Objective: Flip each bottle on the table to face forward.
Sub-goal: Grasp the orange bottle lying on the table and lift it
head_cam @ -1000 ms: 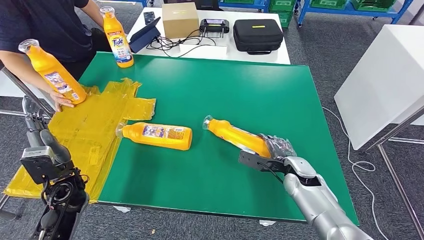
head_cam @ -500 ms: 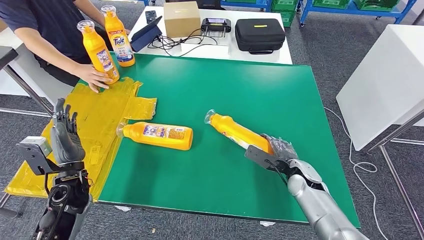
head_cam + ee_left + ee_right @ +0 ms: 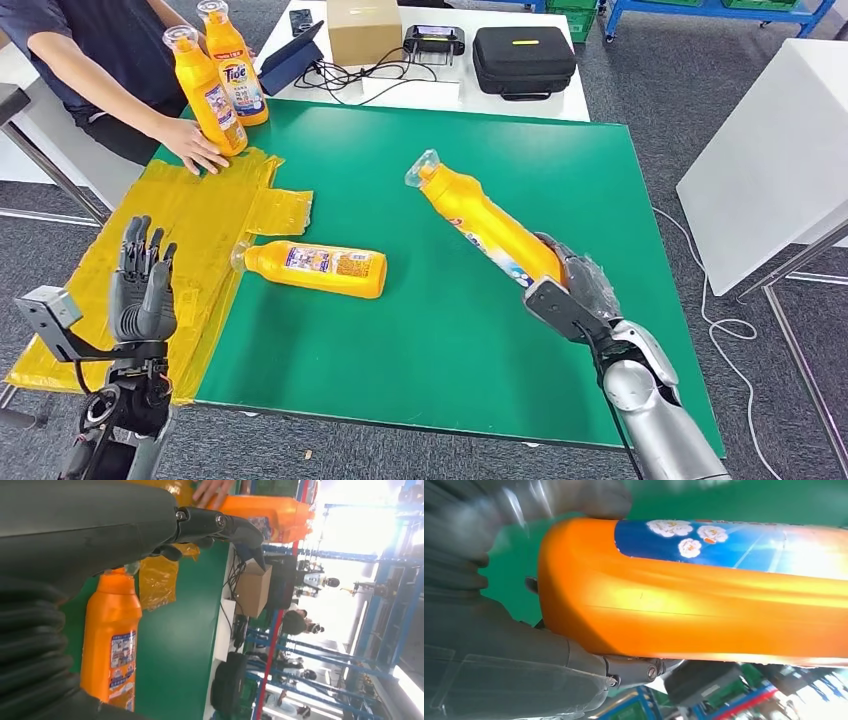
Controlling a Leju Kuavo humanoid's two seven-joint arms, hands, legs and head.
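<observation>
- Four orange bottles in sight; the right robot hand (image 3: 572, 292) grips the base of the held bottle (image 3: 480, 222), now raised off the green counter (image 3: 560, 180) with its neck tilted up and away. A second ago it lay nearly flat.
- Judgement: this bottle is mid-lift, about to be stood upright; label facing unresolved.
- Second lying bottle (image 3: 318, 269) unchanged on the counter, neck toward the yellow plastic sheet (image 3: 190, 240). Not yet handled.
- Left robot hand (image 3: 143, 285) has come down beside the counter, fingers spread, holding nothing.
- A person's hand (image 3: 196, 146) has stood a third bottle (image 3: 206, 100) beside the upright Tide bottle (image 3: 234, 65).
- Containers: cardboard box (image 3: 363, 30) and black case (image 3: 523, 59) closed, contents unseen.
</observation>
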